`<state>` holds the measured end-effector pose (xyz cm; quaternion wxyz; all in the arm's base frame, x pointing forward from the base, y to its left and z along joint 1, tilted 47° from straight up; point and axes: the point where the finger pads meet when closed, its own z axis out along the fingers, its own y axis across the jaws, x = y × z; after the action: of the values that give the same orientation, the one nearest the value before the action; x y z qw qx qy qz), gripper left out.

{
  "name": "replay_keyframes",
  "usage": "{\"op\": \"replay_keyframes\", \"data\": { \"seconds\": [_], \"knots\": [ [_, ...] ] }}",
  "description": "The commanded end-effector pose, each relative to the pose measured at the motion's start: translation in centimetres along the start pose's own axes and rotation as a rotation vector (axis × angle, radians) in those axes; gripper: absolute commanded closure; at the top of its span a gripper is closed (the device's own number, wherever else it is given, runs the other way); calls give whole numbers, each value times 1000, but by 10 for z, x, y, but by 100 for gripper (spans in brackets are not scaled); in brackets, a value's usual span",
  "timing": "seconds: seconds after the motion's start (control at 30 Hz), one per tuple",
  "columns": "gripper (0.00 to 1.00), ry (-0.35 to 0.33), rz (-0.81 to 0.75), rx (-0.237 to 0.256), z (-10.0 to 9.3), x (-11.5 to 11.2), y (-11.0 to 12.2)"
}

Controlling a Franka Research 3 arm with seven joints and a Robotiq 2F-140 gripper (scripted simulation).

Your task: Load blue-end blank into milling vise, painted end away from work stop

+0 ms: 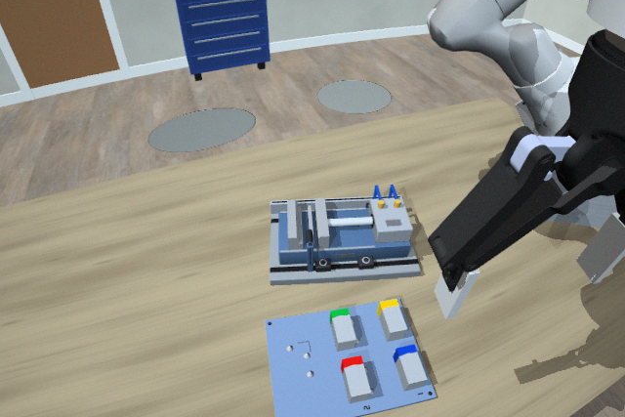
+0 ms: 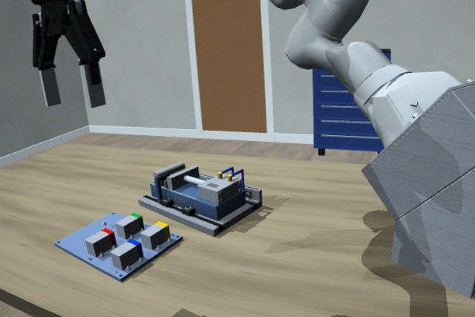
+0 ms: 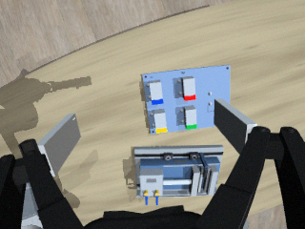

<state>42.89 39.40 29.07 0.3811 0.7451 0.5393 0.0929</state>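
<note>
The blank with the blue end [image 1: 409, 367] [image 2: 125, 254] [image 3: 155, 92] lies flat on the light blue infeed plate [image 1: 295, 372] [image 2: 73, 241] [image 3: 210, 76], at its corner nearest the table's front. The milling vise [image 1: 348, 243] [image 2: 202, 200] [image 3: 178, 172] stands behind the plate. Its fixed jaw [image 1: 291, 223] is on the left and the hose block [image 1: 392, 227] on the right. Nothing lies between the jaws. My gripper [image 1: 527, 275] [image 2: 72, 94] [image 3: 145, 118] is wide open and empty, high above the table, off to the side of the plate.
Green-ended [image 1: 344, 329], yellow-ended [image 1: 392, 319] and red-ended [image 1: 355, 378] blanks also lie on the plate, with small white pins [image 1: 305, 354] on its bare half. My arm's base [image 2: 425, 191] stands at the table's right. A blue drawer cabinet [image 1: 219, 11] stands by the far wall.
</note>
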Motion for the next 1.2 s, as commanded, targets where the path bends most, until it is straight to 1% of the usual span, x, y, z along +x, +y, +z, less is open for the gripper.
{"op": "replay_keyframes", "data": {
  "seconds": [0.0, 0.03, 0.07, 0.2, 0.6, 0.63, 0.77, 1.17],
  "knots": [
    [0, 15, -14, -8, -1, 4, 2],
    [0, 15, -14, -8, -1, 4, 2],
    [0, 7, -8, -8, 3, -7, 6],
    [0, 21, -31, -31, 17, -38, 26],
    [0, 21, -31, -31, 17, -38, 26],
    [0, 14, -17, -29, 22, -49, 32],
    [0, 21, -31, -31, 38, -85, 57],
    [0, 21, -31, -31, 38, -85, 57]
  ]
}}
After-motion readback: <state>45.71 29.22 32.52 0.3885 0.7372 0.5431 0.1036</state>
